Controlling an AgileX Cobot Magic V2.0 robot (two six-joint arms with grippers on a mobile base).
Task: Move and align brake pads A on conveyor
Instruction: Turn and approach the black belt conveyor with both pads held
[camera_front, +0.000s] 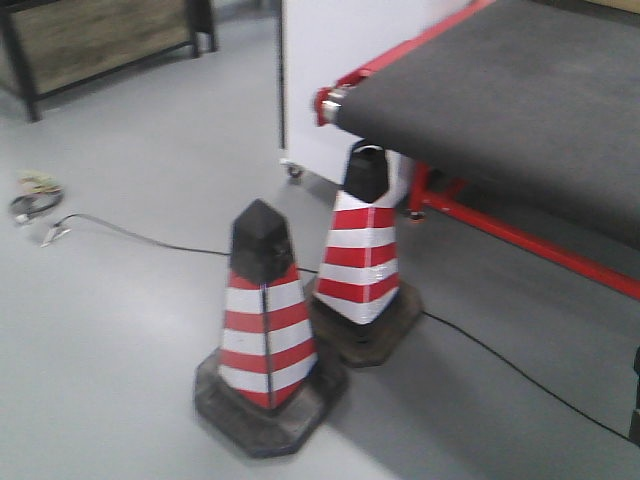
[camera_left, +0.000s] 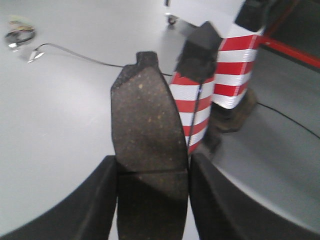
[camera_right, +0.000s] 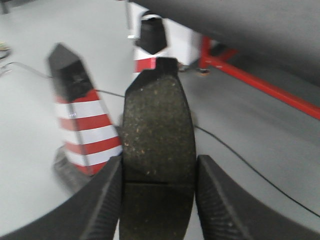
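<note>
Each wrist view shows one brake pad held upright between black fingers, high over the grey floor. My left gripper (camera_left: 152, 172) is shut on a dark grey-brown brake pad (camera_left: 147, 125), its centre groove level with the fingertips. My right gripper (camera_right: 159, 175) is shut on a second brake pad (camera_right: 157, 125) in the same way. The conveyor (camera_front: 520, 90), a dark matte belt with red frame edges, fills the upper right of the front view and the top of the right wrist view, conveyor (camera_right: 250, 20). Neither gripper shows in the front view.
Two red-and-white striped cones with black tips and bases stand on the floor, near cone (camera_front: 265, 320) and far cone (camera_front: 365, 250), beside the conveyor's red leg bar (camera_front: 520, 235). A black cable (camera_front: 140, 235) crosses the floor. A white cabinet on castors (camera_front: 340, 80) stands behind.
</note>
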